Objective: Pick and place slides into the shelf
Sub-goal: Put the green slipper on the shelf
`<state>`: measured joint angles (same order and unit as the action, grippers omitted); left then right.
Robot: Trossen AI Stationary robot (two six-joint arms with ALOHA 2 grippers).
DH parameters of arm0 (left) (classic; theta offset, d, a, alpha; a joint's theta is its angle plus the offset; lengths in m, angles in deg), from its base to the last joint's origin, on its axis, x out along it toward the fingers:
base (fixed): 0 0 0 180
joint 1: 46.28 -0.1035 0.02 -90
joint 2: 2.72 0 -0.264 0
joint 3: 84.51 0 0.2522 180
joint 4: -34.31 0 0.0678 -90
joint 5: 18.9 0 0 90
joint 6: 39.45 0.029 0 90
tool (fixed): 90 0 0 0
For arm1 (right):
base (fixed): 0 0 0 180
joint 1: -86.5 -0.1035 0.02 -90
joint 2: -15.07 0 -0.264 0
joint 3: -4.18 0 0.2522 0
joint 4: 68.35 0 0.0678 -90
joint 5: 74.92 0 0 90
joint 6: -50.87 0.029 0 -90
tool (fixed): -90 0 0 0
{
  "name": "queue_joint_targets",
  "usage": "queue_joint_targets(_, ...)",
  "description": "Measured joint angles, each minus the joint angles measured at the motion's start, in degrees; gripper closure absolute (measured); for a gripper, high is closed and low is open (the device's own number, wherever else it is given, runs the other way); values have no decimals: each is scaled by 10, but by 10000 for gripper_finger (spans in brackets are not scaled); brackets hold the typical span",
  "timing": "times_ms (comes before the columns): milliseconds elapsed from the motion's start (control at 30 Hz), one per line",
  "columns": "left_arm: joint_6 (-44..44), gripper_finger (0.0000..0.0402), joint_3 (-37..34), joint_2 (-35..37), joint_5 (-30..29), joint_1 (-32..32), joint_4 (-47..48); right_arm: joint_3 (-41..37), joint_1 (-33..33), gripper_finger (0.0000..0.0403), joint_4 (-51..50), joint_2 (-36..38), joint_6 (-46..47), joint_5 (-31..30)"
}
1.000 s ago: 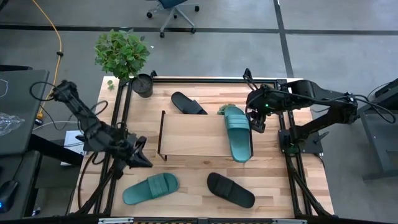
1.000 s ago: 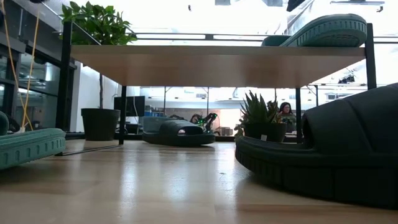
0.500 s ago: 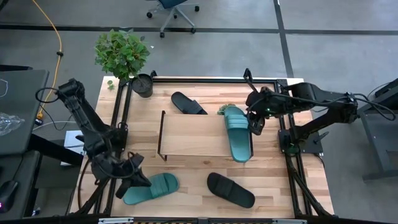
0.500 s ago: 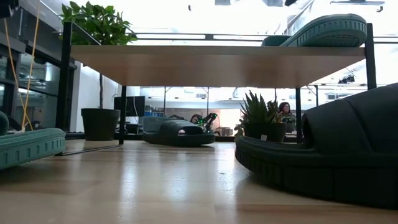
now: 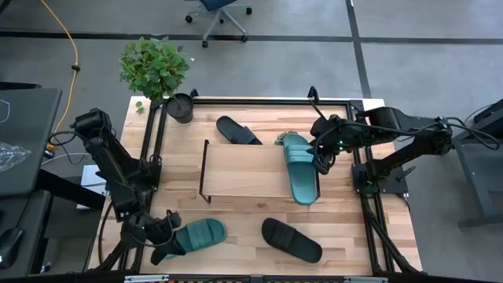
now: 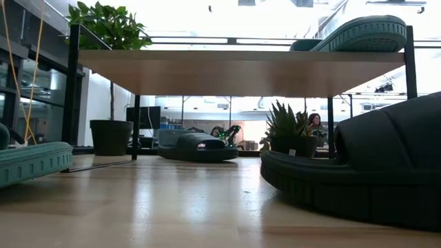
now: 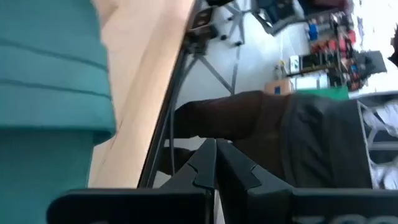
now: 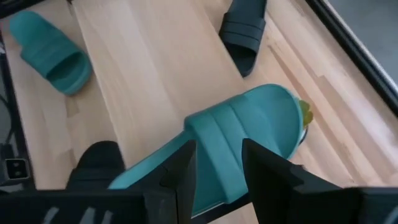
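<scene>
From above, I see my left gripper [image 5: 163, 253] has swung down to the teal slide [image 5: 192, 237] at the desk's [image 5: 236, 216] near edge, jaws shut and empty. My right gripper [image 5: 321, 163] hovers, jaws apart, beside the teal slide on the shelf [image 5: 244, 170].

Shelf [image 6: 234, 69]: light wood plank seen from below and edge-on, spanning most of the width, carried on thin black legs.
Teal slide on shelf [image 6: 362, 32]: ribbed sole edge showing, lying at the plank's right end, tilted.
Black slide, near [image 6: 365, 172]: large, at right on the table [image 6: 172, 213], strap arching high.
Black slide, far [image 6: 198, 147]: under the shelf, centre, flat on the table.
Teal slide, near [image 6: 31, 164]: at the left edge, cut off, ribbed side visible.
Potted plant, tall [image 6: 110, 76]: dark pot at left, leaves above plank level.
Small spiky plant [image 6: 288, 127]: behind the near black slide.
Person [image 6: 315, 124]: far in the room behind, small.
</scene>
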<state>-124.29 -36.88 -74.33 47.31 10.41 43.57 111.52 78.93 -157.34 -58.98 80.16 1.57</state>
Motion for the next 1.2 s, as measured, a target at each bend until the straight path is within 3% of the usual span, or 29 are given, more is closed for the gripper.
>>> queue_joint_targets(167, -72, 382, 0, -38, 3, 0, 0, 0, -30, 284, 0, 0, 9, -26)
queue_joint_targets(367, -140, 314, 0, -63, -32, 0, 4, 0, -59, 284, -1, 0, 0, -59)
queue_joint_targets(667, -153, 227, 0, -65, -44, -20, 7, 0, -81, 284, -8, 0, -35, -55)
queue_joint_targets(933, -145, 208, 0, -65, 12, -19, 16, 0, -86, 284, -9, 0, -56, -35)
queue_joint_targets(1200, -162, 209, 0, -65, 13, -20, 72, 0, -86, 284, -9, 0, -71, -24)
